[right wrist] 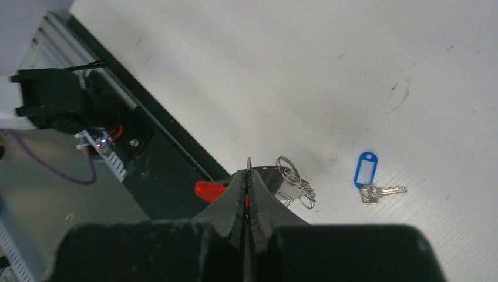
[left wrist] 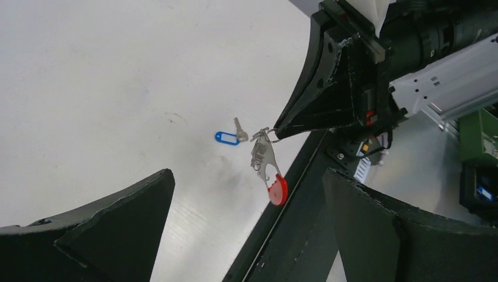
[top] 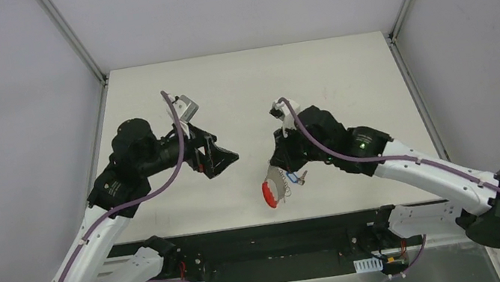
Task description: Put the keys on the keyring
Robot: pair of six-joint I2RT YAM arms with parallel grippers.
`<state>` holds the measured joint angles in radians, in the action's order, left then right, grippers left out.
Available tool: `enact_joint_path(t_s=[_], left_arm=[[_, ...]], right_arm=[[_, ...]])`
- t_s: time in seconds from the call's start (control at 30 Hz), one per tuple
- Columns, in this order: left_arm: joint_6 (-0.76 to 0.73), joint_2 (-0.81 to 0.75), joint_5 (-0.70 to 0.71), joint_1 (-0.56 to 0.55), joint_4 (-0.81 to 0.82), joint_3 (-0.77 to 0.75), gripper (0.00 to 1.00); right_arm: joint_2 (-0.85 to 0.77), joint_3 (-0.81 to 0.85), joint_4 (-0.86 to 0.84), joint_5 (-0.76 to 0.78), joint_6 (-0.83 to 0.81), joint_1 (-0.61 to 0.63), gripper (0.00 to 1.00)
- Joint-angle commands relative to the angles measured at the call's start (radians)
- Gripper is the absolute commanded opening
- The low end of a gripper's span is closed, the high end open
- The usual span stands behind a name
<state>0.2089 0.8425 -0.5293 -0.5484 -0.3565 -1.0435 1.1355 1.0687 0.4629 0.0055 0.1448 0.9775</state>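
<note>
The keys [right wrist: 366, 170], a small metal key joined to a blue oblong tag, are seen lying flat on the white bench [top: 342, 73], with the tag toward the left and the key toward the right. Just beside them, but apart, the keyring [left wrist: 262, 157] is held: one of its thin wire rings is pinched at the very tip of the right end effector [right wrist: 249, 179], whose fingers are pressed together on it. The other rings and silver pieces hang from that ring, with the red strip [left wrist: 278, 189] lowest, close to the bench's near edge. The strip hangs clear of the surface. The left end effector [top: 218, 157] is held over the bench to the left, well apart from both things, with its fingers spread wide and turned toward the keyring.
</note>
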Motion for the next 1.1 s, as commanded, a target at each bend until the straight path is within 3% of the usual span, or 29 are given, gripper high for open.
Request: enact_joint_path(t_s=[0.0, 0.43, 0.63, 1.07], left_arm=[[0.024, -0.010, -0.161, 0.002, 0.087, -0.048, 1.00], [0.226, 0.010, -0.345, 0.002, 0.346, -0.015, 0.93], [0.366, 0.034, -0.437, 0.001, 0.552, 0.020, 0.81], [0.465, 0.089, -0.483, -0.021, 0.710, 0.035, 0.59]], right_arm=[[-0.103, 0.095, 0.008, -0.193, -0.060, -0.003, 0.00], [-0.213, 0.124, -0.108, -0.377, -0.098, -0.003, 0.00], [-0.236, 0.119, -0.184, -0.434, -0.121, -0.003, 0.00], [-0.218, 0.160, -0.290, -0.421, -0.181, -0.003, 0.00]])
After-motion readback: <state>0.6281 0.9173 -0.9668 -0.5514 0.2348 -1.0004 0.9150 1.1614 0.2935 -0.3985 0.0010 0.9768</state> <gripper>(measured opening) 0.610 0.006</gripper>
